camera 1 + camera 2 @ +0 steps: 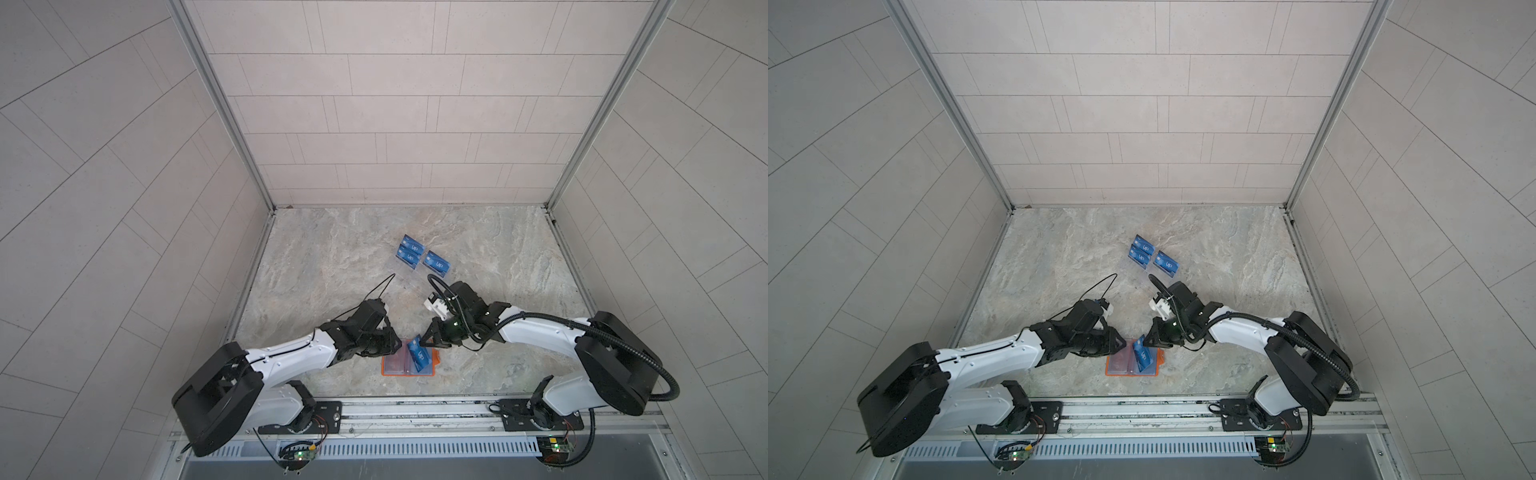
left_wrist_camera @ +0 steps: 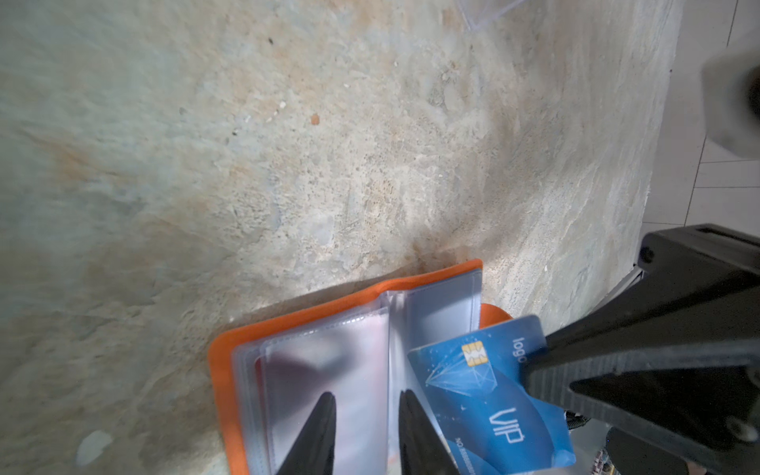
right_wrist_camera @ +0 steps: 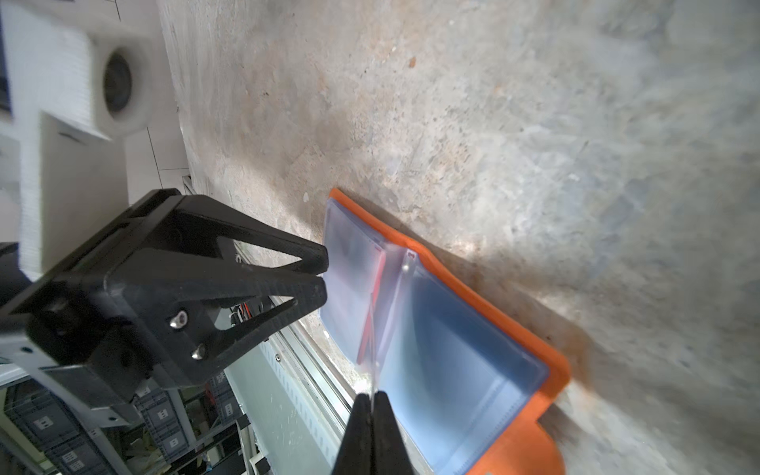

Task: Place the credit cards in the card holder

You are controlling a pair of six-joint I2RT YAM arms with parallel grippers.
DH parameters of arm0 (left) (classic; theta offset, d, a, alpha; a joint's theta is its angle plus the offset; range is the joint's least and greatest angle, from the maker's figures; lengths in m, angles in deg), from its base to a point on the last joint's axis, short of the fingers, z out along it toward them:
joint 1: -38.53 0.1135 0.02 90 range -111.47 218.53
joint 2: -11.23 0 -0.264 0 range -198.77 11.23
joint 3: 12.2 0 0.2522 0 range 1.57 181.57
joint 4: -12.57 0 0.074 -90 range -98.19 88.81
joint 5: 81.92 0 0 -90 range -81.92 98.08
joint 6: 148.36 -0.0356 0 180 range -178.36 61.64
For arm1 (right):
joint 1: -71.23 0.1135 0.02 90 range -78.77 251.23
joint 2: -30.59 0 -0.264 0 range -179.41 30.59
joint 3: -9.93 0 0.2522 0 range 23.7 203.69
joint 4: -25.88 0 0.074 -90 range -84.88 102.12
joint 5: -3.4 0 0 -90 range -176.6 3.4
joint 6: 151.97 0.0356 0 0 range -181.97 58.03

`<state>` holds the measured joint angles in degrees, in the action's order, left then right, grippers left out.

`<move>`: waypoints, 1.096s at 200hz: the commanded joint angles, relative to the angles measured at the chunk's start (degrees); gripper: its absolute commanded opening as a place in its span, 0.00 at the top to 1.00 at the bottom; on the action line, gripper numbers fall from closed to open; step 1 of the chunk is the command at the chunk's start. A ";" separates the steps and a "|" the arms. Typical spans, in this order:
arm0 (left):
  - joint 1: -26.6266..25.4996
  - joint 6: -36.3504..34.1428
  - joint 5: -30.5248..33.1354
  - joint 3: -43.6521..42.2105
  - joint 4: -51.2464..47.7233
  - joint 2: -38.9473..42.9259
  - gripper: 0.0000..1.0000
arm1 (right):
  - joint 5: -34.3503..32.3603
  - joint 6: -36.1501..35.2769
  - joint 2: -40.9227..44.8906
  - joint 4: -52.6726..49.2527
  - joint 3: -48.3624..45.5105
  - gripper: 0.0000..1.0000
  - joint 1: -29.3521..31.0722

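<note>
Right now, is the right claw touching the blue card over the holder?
Touching: the left wrist view shows the right claw shut on the card at its edge.

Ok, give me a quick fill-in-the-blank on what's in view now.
1. The right fingers pinch a ___ card.
2. The card holder lies ___ on the table.
3. Farther back stand ___ more blue cards.
Missing words: blue; open; three.

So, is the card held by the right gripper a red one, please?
No, the right gripper holds a blue card with VIP lettering.
</note>
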<state>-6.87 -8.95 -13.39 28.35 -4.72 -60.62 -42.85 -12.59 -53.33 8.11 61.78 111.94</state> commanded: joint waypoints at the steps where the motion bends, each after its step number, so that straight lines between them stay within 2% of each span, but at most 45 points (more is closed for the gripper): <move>1: -0.20 -0.72 -0.32 0.83 0.57 -1.07 0.72 | 0.81 2.09 -1.37 3.08 -0.61 1.00 0.92; 46: -0.20 -1.81 -0.44 0.04 -2.08 -0.56 0.75 | 0.99 0.89 -3.27 2.34 -0.64 1.00 1.89; 139: -0.16 -1.60 -0.79 -1.46 -1.03 -1.01 0.76 | -0.15 1.00 -5.35 2.27 0.23 1.00 1.90; 179: -0.14 -1.53 -0.50 -2.00 -1.38 -0.53 0.81 | -0.97 0.97 -6.02 1.18 0.97 1.00 1.81; 219: -0.15 -2.55 2.97 -2.26 -4.06 0.58 0.83 | -1.62 1.10 -6.34 0.57 1.72 1.00 1.87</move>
<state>-6.87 -9.96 -13.37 26.78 -5.96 -61.25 -42.17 -11.97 -58.77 10.25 62.48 113.60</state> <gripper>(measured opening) 0.177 0.055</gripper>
